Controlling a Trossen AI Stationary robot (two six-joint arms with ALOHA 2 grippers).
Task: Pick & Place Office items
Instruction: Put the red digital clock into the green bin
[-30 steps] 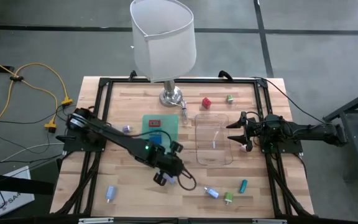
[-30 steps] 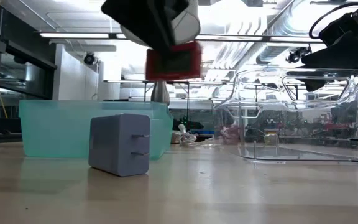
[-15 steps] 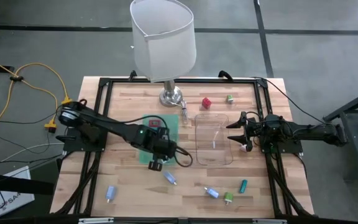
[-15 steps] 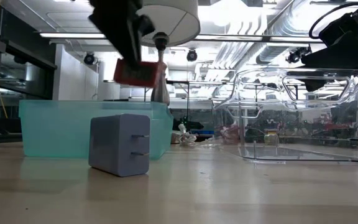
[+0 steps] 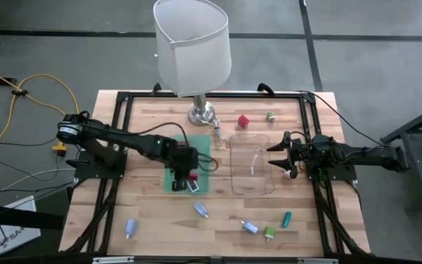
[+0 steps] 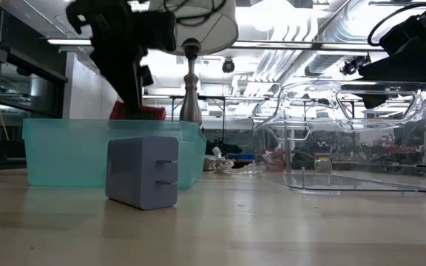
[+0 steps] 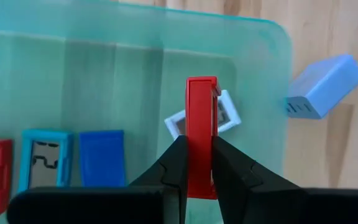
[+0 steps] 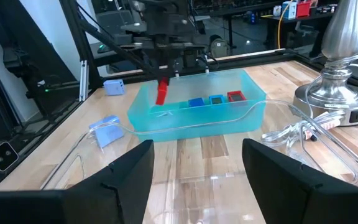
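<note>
inside the teal bin (image 7: 272, 74): one red piece, two blue, one white.

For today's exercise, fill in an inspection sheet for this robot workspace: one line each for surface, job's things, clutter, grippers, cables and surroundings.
Surface: wooden table inside a black frame.
Job's things: red flat piece held on edge over the teal bin; red, light blue and blue pieces lie inside it; loose pieces along the near edge, red cube and green piece near the lamp.
Clutter: lamp, clear plastic tray, blue-grey plug adapter.
Grippers: left gripper shut on the red flat piece; right gripper open, at the clear tray's edge.
Cables: yellow cable on the floor.
Surroundings: grey floor; lab benches behind.
</note>
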